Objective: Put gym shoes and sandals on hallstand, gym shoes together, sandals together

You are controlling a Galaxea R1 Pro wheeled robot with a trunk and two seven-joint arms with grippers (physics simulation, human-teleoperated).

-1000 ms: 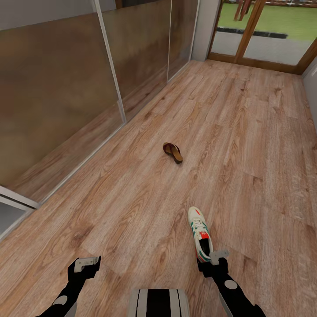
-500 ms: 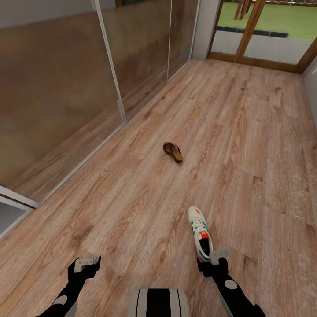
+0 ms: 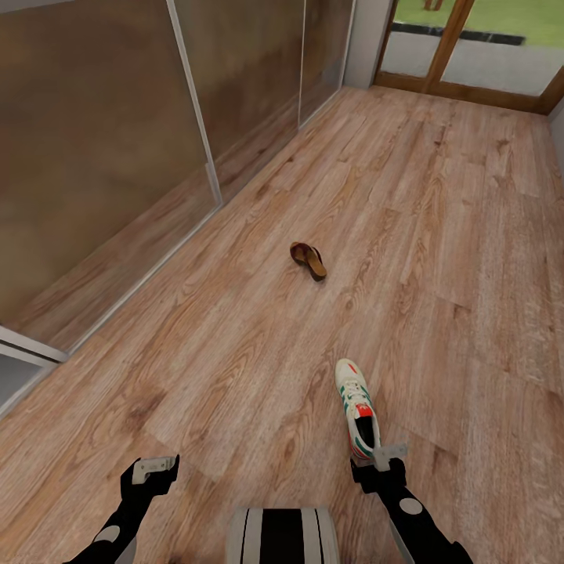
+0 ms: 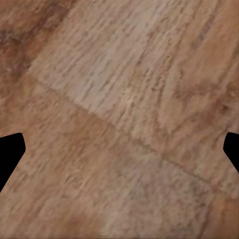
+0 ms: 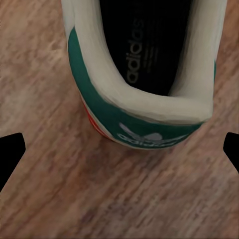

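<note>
Early stage, by my read — left gripper [image 3: 154, 467] hangs over bare corridor floor [image 3: 235, 337] with its fingers spread wide and nothing between them, and one sandal [image 3: 309, 261] lies flat on the planks further down the corridor, well apart from both arms. Right gripper [image 3: 389, 453] sits just above the heel of one gym shoe [image 3: 356, 408] on the floor, fingers spread either side of the heel and not closed on it — so nothing visible has been racked, and both shoes here are left to lift.
</note>
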